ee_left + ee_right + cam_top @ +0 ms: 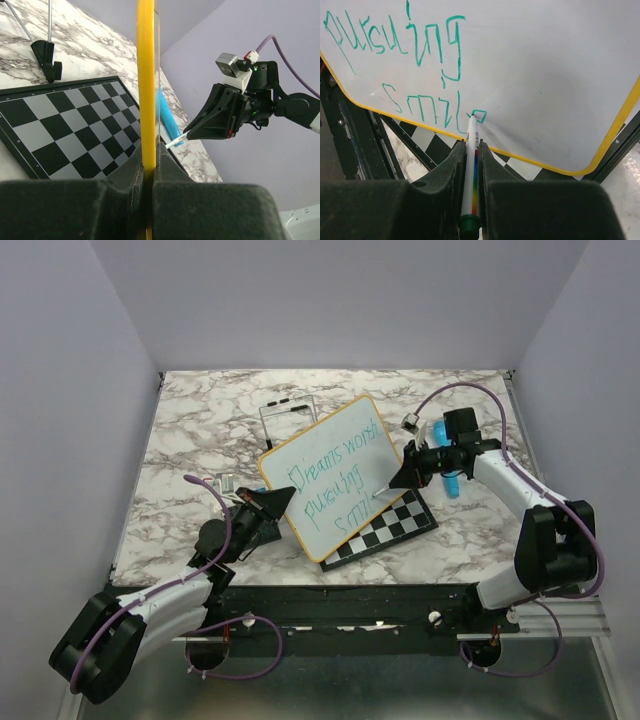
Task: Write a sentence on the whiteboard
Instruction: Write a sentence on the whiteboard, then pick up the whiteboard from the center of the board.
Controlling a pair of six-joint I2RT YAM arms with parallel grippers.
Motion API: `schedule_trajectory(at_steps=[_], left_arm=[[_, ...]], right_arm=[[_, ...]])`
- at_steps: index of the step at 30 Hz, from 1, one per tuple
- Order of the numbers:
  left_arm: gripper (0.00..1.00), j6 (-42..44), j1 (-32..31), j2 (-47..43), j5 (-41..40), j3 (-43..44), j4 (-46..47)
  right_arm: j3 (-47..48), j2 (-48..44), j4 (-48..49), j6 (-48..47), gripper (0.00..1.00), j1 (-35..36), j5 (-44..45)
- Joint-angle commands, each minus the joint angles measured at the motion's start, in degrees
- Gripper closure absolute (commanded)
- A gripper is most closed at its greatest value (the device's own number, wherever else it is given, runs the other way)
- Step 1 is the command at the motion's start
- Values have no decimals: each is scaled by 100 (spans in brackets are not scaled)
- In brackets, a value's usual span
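The whiteboard (335,475), white with a yellow frame, stands tilted over a chessboard (390,530). My left gripper (272,505) is shut on its yellow edge (145,90) at the lower left. The sentence (330,478) in teal runs in three lines; "pursuing" (395,37) and "smil" (427,107) show in the right wrist view. My right gripper (472,150) is shut on a white marker (470,170) with a rainbow stripe. Its tip touches the board at a small teal loop (479,116) after "smil". In the top view my right gripper (402,475) is at the board's right edge.
A blue object (447,465) lies behind the right gripper on the marble table (200,430). A thin metal stand (290,415) rests behind the whiteboard. A small item (225,481) lies left of the board.
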Motion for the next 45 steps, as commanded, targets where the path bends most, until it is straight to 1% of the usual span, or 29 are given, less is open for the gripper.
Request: schedule_trajectory(at_steps=[1, 7, 11, 22, 29, 34, 37, 41, 45], left_arm=[[100, 97, -19, -40, 38, -92, 535], [100, 97, -10, -75, 38, -101, 526], [100, 97, -19, -101, 38, -101, 500], [100, 105, -19, -172, 47, -109, 430], [100, 158, -19, -189, 38, -127, 386], [100, 184, -19, -233, 38, -136, 342], [100, 202, -10, -242, 205, -110, 307], [100, 255, -10, -224, 328, -31, 245], [100, 386, -10, -259, 407, 110, 87]], right_arm=[[19, 170, -293, -365, 99, 57, 16], [-42, 144, -557, -559, 99, 48, 156], [-60, 109, -557, -542, 100, 30, 323], [54, 65, -549, -498, 99, -259, 315], [467, -102, -566, -278, 100, -497, -80], [713, -629, -584, -15, 99, -602, -432], [644, -980, -523, 108, 99, -611, -783], [240, -1472, -180, 214, 100, -646, -1266], [169, -1807, -127, 249, 99, -918, -1592]])
